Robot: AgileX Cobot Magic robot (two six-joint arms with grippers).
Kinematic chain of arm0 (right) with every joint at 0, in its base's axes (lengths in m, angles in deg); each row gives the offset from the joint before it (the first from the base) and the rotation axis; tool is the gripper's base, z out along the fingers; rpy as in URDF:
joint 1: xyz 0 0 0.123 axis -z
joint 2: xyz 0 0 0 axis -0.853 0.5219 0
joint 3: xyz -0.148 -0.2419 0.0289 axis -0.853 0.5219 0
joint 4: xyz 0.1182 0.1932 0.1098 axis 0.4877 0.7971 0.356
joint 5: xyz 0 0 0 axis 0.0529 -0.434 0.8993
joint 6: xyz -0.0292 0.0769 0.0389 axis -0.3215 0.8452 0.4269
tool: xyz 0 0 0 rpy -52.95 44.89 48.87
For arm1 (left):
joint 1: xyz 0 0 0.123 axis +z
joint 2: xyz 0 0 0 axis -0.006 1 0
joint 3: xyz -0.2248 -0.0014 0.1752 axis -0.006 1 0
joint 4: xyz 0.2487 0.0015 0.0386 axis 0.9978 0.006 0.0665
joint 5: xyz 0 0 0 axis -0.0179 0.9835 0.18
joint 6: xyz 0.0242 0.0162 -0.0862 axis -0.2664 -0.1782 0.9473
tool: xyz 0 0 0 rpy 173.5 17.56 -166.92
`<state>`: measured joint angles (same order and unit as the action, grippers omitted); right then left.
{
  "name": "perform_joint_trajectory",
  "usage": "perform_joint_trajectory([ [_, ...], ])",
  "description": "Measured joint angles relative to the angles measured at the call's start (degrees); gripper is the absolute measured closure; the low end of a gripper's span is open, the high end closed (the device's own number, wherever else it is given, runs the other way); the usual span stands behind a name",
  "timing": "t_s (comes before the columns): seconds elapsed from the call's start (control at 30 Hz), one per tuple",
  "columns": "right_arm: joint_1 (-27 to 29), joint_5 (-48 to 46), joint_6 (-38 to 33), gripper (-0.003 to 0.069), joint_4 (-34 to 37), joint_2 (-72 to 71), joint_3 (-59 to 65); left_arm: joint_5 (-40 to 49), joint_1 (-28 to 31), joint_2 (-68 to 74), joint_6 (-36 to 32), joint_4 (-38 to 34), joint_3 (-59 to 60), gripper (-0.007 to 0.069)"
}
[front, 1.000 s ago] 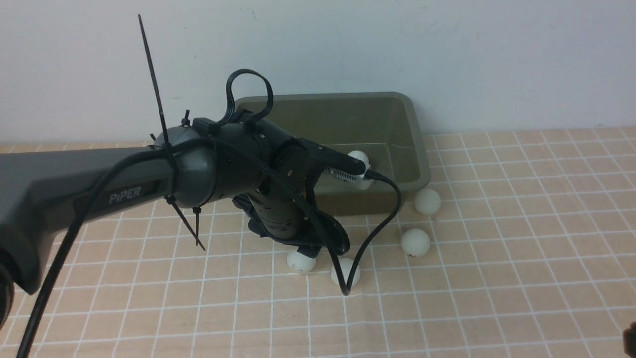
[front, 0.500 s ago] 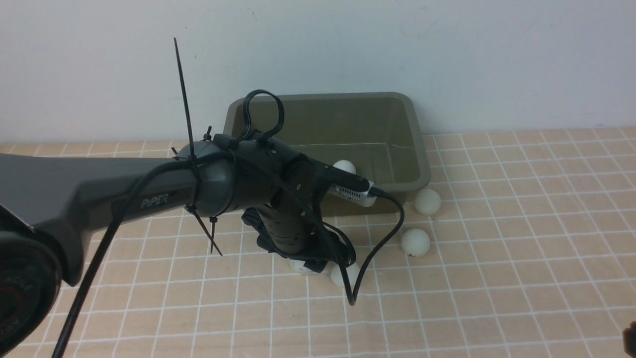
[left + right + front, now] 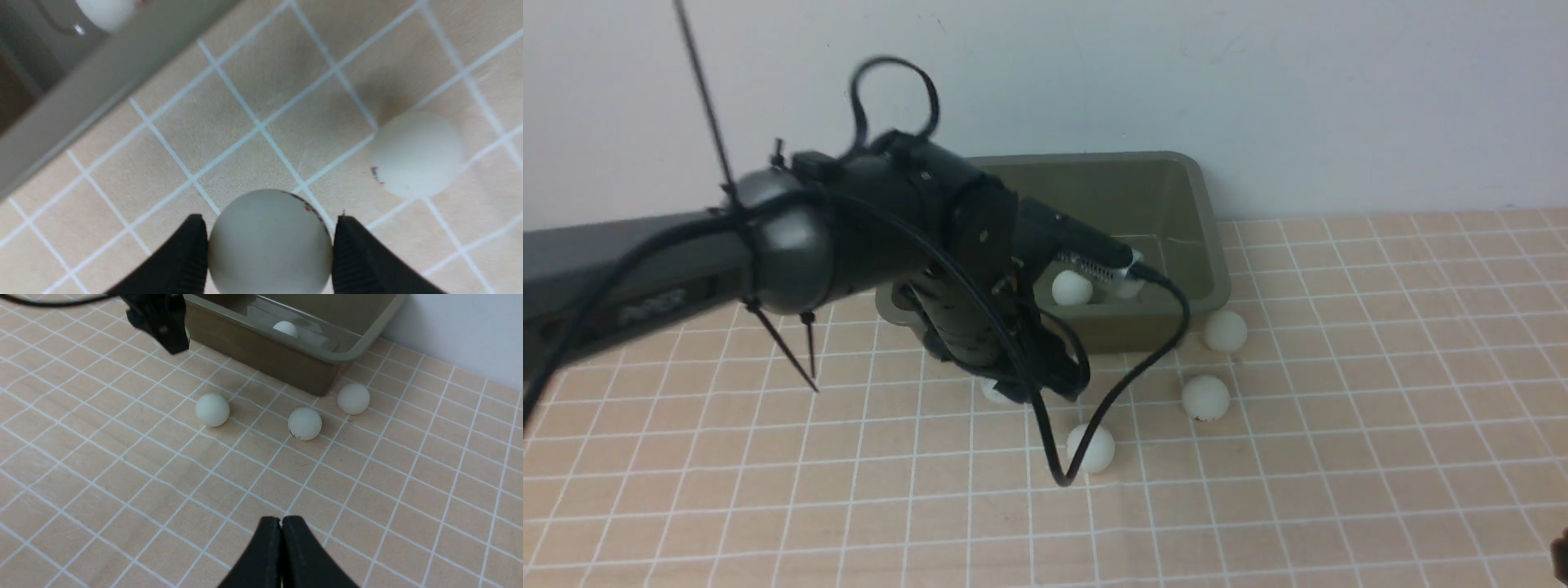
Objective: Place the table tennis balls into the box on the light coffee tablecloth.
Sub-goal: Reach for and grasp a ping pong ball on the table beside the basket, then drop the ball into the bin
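My left gripper (image 3: 1006, 390) is shut on a white table tennis ball (image 3: 269, 245) and holds it just above the light coffee tablecloth (image 3: 1339, 457), in front of the box's near wall. The olive-grey box (image 3: 1205, 245) stands at the back by the wall, with one ball (image 3: 1072, 287) inside it. Three balls lie on the cloth: one near the held ball (image 3: 1089, 447), one further right (image 3: 1205, 398), and one at the box's front right corner (image 3: 1225, 331). My right gripper (image 3: 281, 522) is shut and empty, high over the cloth in front of these balls.
A white wall (image 3: 1258, 82) rises right behind the box. The left arm's black cable (image 3: 1143, 367) hangs in a loop in the air above the cloth. A bit of the right arm (image 3: 1560, 555) shows at the front right corner.
My left gripper closed on a ball on the cloth and has lifted it up. The ball inside the box has rolled toward its near left.
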<state>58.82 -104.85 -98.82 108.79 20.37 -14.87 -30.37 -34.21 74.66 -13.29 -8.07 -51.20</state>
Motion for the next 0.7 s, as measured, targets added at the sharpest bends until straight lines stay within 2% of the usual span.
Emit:
perform_joint_trajectory([
  [0.07,0.0,0.2,0.0,0.0671,0.0,0.0,0.0,1.5,0.0,-2.8,-4.8,-3.4,-1.3,0.0309],
  [0.2,0.0,0.9,0.0,0.0671,-0.1,0.0,0.0,-1.0,0.3,-3.4,-12.4,-4.4,-2.7,0.0309],
  [0.37,0.0,0.9,0.0,0.0671,-0.1,0.0,0.0,-9.2,5.2,-1.3,-13.6,-4.4,-6.0,0.0309],
  [0.6,0.0,0.6,0.0,0.0671,-0.1,0.0,0.0,-10.0,13.3,5.8,-14.1,-4.4,-12.5,0.0309],
  [0.7,0.0,0.6,0.0,0.0671,-0.1,0.0,0.0,-9.0,14.7,10.2,-18.5,-6.0,-16.7,0.0305],
])
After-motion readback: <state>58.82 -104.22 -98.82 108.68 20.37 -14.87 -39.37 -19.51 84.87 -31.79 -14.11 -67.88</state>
